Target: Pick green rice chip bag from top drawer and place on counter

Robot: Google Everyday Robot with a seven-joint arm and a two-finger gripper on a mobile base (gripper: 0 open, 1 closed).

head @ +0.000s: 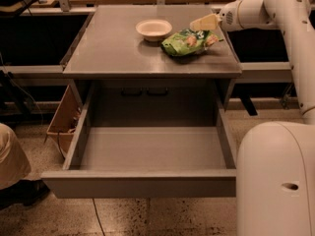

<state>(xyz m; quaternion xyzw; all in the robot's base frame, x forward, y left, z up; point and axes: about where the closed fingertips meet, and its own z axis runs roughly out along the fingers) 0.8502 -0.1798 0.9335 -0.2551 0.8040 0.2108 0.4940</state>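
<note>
counter (113,48) with bowl (154,29), green rice chip bag (188,42); gripper (204,22) just above
</note>
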